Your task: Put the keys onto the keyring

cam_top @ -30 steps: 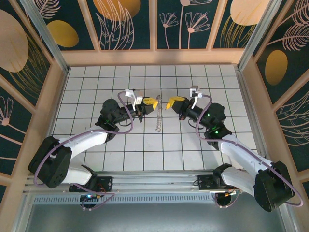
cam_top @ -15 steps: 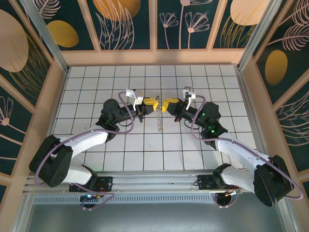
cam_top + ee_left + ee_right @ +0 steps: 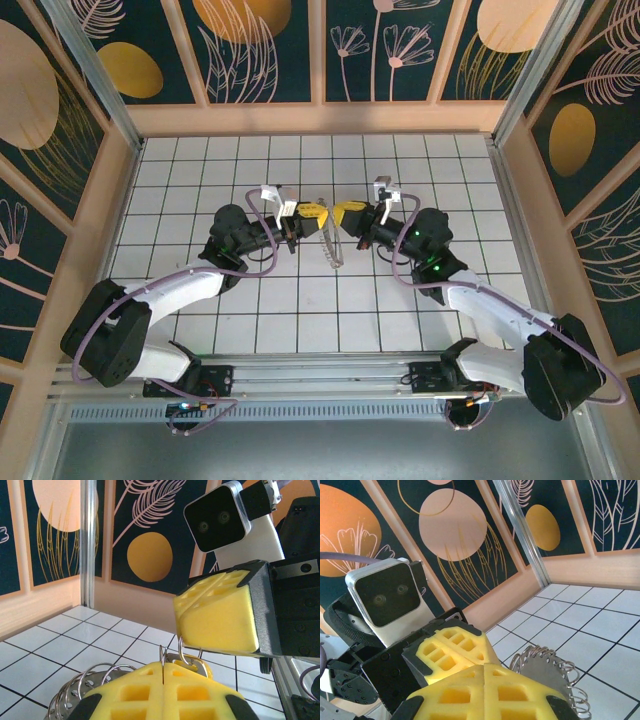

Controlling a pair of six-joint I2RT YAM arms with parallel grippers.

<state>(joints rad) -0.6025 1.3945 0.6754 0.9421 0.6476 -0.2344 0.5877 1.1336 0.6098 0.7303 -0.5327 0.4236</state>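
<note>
In the top view my left gripper (image 3: 322, 215) and right gripper (image 3: 340, 215) meet tip to tip above the middle of the tiled table. The silvery keyring (image 3: 331, 250) hangs just below them. In the left wrist view the left gripper (image 3: 163, 666) is shut on a thin wire of the keyring (image 3: 82, 685), whose small loops bunch at the lower left. The right gripper's yellow fingers (image 3: 220, 615) are shut just above, and a small wire loop hangs from them. It carries the key (image 3: 202, 670), with its yellow head. In the right wrist view the keyring (image 3: 547, 672) shows beyond the shut right gripper (image 3: 484, 669).
The white tiled table (image 3: 200, 180) is walled by a pale wooden frame (image 3: 320, 118) and patterned panels on three sides. Both arm bases sit on the metal rail (image 3: 320, 385) at the near edge.
My right gripper has moved left until its tips reach the left gripper's. The left gripper has stayed in place, and the hanging keyring has swung slightly.
</note>
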